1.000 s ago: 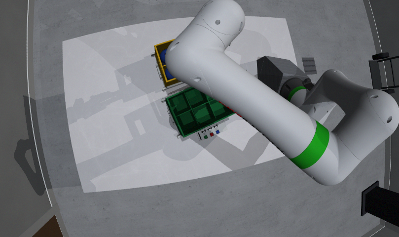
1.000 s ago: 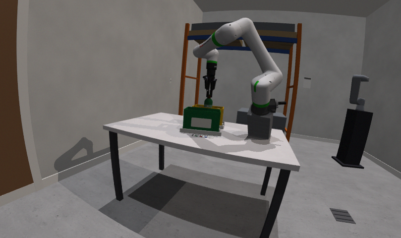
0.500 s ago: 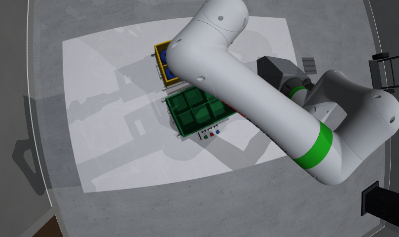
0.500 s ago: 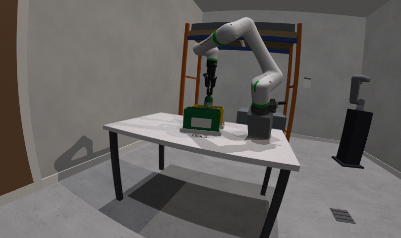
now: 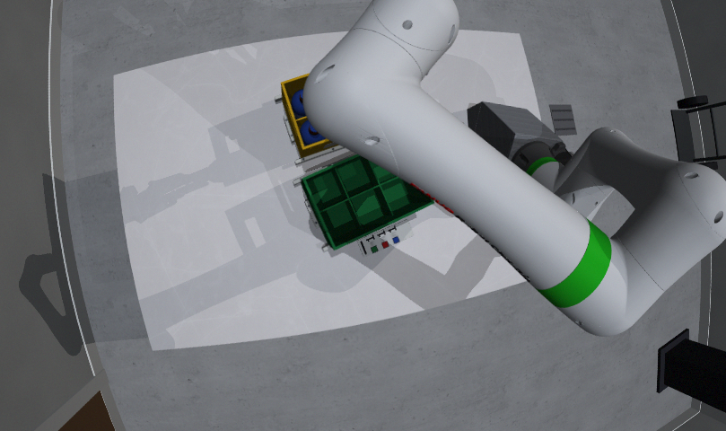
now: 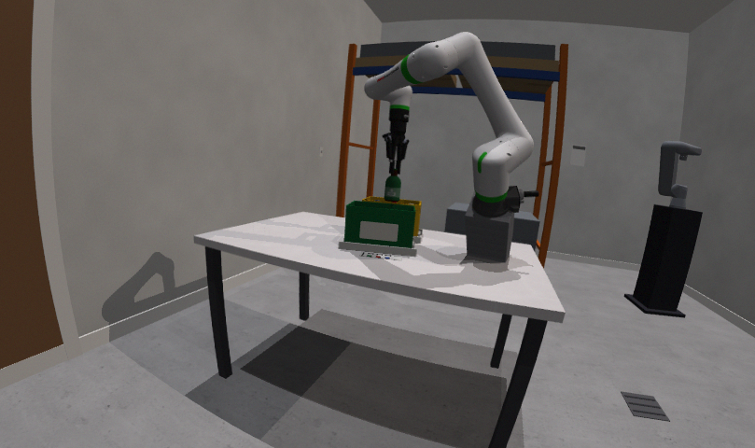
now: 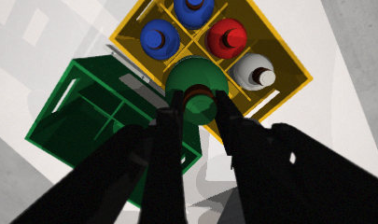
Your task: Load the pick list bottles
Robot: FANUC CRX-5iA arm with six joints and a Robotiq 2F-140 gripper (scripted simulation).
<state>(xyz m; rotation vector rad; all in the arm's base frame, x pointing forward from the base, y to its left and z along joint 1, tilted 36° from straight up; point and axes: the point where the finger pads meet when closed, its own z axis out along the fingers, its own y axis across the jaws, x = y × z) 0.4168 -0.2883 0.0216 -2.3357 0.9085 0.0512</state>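
Observation:
My gripper (image 7: 199, 104) (image 6: 395, 166) is shut on the neck of the green-label bottle (image 7: 196, 81) (image 6: 392, 189) and holds it lifted above the yellow crate (image 7: 289, 65) (image 5: 289, 91) (image 6: 415, 206). Two blue bottles (image 7: 160, 39) (image 7: 193, 10), a red bottle (image 7: 227, 38) and a white bottle (image 7: 254, 71) stand in the yellow crate. The green crate (image 5: 315, 205) (image 6: 352, 221) (image 7: 61, 128) stands empty beside it. The pick list (image 5: 381, 241) (image 6: 380, 256) lies by the green crate's front, with green, red and blue squares. In the overhead view the arm hides the gripper and most of the yellow crate.
The robot base (image 6: 489, 232) stands on the white table (image 6: 292, 252) to the right of the crates. An orange shelf rack (image 6: 344, 138) stands behind the table. A black pedestal (image 6: 666, 255) stands on the floor at the right.

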